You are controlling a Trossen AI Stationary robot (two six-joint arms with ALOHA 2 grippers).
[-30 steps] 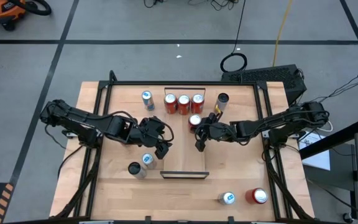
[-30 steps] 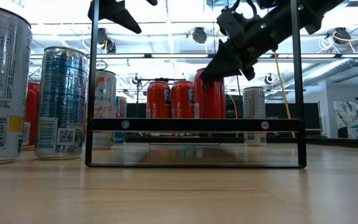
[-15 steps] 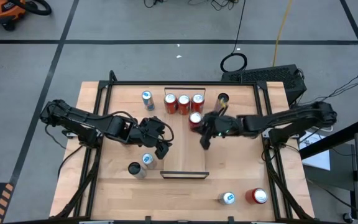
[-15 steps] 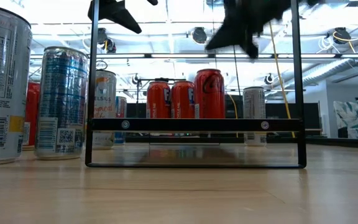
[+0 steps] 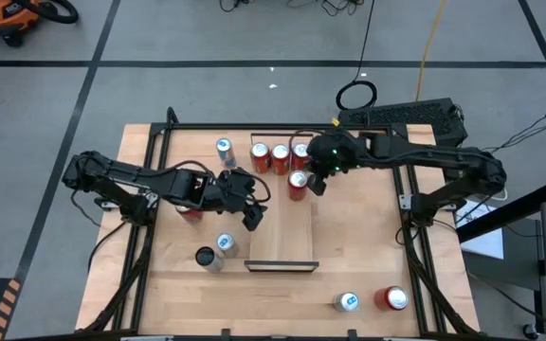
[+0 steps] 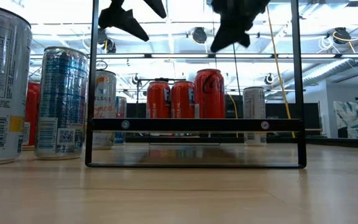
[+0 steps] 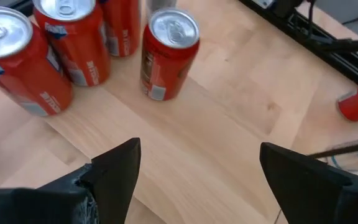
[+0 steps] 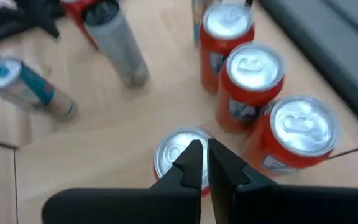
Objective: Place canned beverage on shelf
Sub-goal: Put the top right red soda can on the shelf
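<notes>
The shelf (image 5: 282,232) is a long light-wood board running from the near to the far side of the table. Three red cans (image 5: 280,154) stand in a row at its far end. A fourth red can (image 5: 298,182) stands upright just in front of them, on its base. My right gripper (image 5: 316,185) hangs shut above this can's right side, clear of its top (image 8: 176,152). My left gripper (image 5: 254,216) hovers open over the shelf's left edge, and the left wrist view shows bare wood between its fingers (image 7: 114,171).
A silver-blue can (image 5: 224,149) stands left of the shelf's far end. Two more cans (image 5: 216,250) stand left of its near end, and a red can (image 5: 192,210) shows under my left arm. Two cans (image 5: 371,300) stand at the near right. Black rails (image 5: 150,189) border the table.
My right gripper, still shut, has risen from beside the fourth red can's top and swung toward the far edge, ending above the can. The can stays upright where it was. My left gripper has drifted a little to the right, over the shelf's left edge.
</notes>
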